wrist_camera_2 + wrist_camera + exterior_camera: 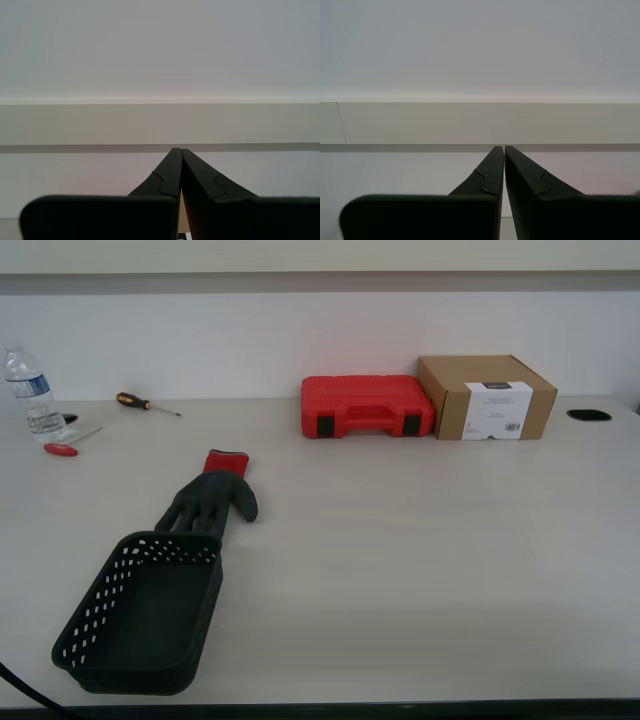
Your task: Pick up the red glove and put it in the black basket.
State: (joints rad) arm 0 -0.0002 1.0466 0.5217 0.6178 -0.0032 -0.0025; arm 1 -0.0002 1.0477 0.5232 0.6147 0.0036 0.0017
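The jaws of my first gripper (pixel 501 148) are being held clenched with only a hairline gap between the tips, grasping nothing and aimed at a pale wall. The jaws of my second gripper (pixel 177 149) are likewise being kept pressed together and empty. Neither gripper is being shown in the exterior view, where the red glove (pixel 212 496) is lying flat on the worktop (pixel 420 540), fingertips touching the far rim of the black basket (pixel 140 612). Behind, a red tool case (pixel 366 406) is being flanked by a cardboard box (pixel 485 396), its white label unreadable.
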